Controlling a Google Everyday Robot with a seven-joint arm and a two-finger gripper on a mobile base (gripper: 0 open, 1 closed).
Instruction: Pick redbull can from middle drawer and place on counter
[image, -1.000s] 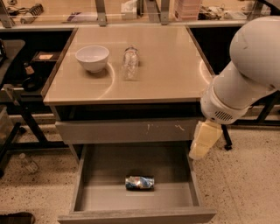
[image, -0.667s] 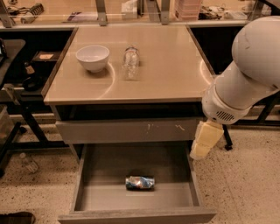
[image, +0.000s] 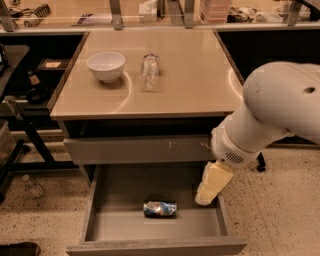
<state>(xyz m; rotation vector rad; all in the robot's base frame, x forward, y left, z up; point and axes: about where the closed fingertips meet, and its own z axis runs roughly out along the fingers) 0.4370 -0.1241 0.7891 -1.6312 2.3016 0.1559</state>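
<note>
The redbull can (image: 160, 209) lies on its side in the open middle drawer (image: 155, 246), below the front edge of the bench (image: 190, 75). The tool (image: 212, 182) hangs under the front-right corner (open or closed, I cannot tell); a sideways nudge could roll the can away.

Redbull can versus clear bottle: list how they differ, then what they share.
The redbull can lies in the middle drawer; the clear bottle, on the counter. The can is opaque blue-silver; the bottle is see-through. The can lies crosswise; the bottle points front to back. Both lie on their sides. The gripper hangs right of the can.
</note>
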